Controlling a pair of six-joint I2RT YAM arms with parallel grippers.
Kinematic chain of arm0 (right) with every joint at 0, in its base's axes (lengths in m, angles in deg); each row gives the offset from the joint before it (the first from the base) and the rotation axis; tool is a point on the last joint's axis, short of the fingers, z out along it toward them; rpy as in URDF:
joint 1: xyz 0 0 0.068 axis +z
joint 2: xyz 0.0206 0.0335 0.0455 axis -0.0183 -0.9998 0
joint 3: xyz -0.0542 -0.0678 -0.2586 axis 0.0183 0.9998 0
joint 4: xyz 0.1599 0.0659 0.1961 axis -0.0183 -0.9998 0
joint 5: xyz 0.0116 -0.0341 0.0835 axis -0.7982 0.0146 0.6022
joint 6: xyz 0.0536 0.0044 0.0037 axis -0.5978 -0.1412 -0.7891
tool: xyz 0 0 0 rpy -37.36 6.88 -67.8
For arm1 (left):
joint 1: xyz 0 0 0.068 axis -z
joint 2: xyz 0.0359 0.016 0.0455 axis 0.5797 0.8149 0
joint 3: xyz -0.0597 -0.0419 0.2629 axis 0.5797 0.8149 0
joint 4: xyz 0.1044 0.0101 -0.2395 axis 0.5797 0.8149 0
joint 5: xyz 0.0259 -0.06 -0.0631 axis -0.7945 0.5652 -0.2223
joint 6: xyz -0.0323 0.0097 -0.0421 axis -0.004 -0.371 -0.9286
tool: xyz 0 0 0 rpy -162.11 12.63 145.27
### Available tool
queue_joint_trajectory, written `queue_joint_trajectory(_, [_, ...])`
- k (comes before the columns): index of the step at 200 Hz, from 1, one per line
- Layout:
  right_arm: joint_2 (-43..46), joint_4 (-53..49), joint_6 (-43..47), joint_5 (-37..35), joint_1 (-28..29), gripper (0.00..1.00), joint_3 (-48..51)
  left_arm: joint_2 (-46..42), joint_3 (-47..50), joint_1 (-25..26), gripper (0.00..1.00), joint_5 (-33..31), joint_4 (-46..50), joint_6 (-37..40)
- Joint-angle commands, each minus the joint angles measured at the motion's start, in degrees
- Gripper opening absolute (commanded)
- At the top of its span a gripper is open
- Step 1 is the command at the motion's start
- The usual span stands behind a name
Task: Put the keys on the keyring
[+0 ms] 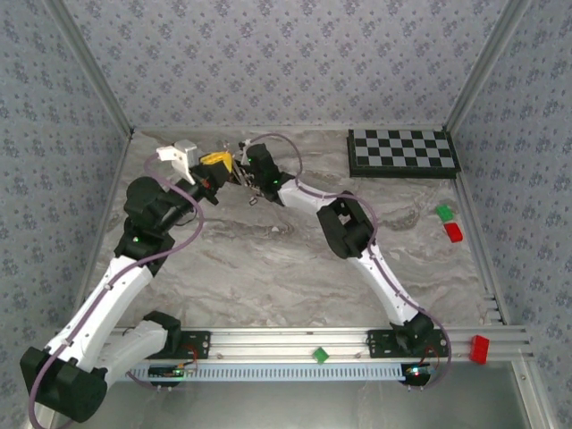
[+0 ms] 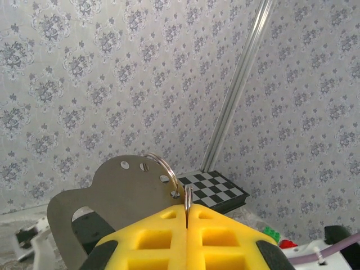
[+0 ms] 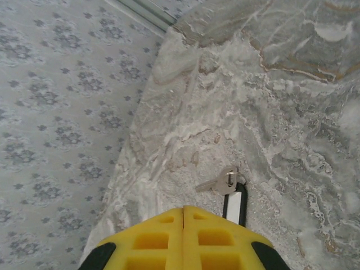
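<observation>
Yellow-fingered left pincer [image 2: 187, 209] pinches the thin silvery wire keyring [image 2: 166, 169] up in the air, with a flat grey holed metal plate [image 2: 112, 197] touching it. The right pincer [image 3: 183, 209], pressed together, hangs over the marble table [image 3: 292, 112], near 1 small silver key [image 3: 216, 183] lying there.

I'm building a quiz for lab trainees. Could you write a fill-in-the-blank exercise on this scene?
1. The key lies on the marbled ___, just ahead of the right gripper.
2. The left gripper and the right gripper both have their jaws ___.
3. In the top view, the checkerboard sits at the far ___.
Missing words: table; shut; right.
</observation>
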Motion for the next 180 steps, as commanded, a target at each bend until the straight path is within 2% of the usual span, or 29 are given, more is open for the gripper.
queue_joint_trajectory(1, [-3.8,-9.5,1.8,-2.8,1.0,0.0,-8.6,-1.4,-0.8,-0.6,0.0,-0.7,-2.4,-0.5])
queue_joint_trajectory(30, [-8.6,-15.5,2.6,-3.6,2.2,0.0,-17.8,-1.6,-0.5,-0.6,0.0,-0.8,-2.3,-0.3])
queue_joint_trajectory(82, [-8.1,-16.8,2.8,-0.5,2.0,0.0,-16.7,-1.5,-0.4,-0.6,0.0,-0.4,-2.4,-0.4])
queue_joint_trajectory(143, [8.7,-2.1,5.1,-0.6,-0.4,0.0,7.8,-0.4,-0.1,-0.6,0.0,1.5,-3.4,-1.0])
queue_joint_trajectory(180, [22.3,8.6,5.8,-2.5,-4.0,0.0,27.0,1.4,-0.2,-0.6,0.0,4.5,-5.6,-2.7])
